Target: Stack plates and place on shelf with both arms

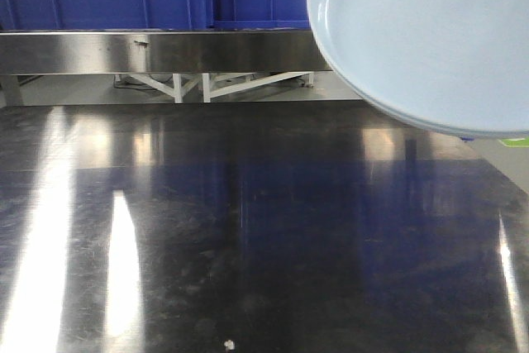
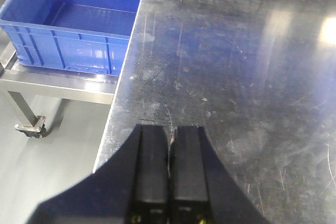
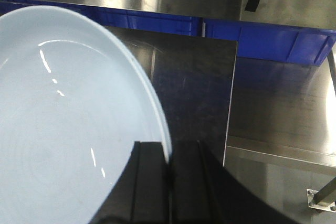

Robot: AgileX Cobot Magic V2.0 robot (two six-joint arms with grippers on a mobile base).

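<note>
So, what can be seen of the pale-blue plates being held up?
The plates are round, shallow, pale blue and glossy, with a low raised rim and faint rings in the centre. The front view shows only one rim. They are raised clear of the steel table. The right gripper is shut on their rim.

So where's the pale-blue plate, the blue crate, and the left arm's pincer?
plate [image 3: 63, 129], right wrist view, on its inner face.
blue crate [image 2: 68, 51], left wrist view, on its ribbed outer wall.
left gripper [image 2: 171, 129], left wrist view, between its closed fingertips.
</note>
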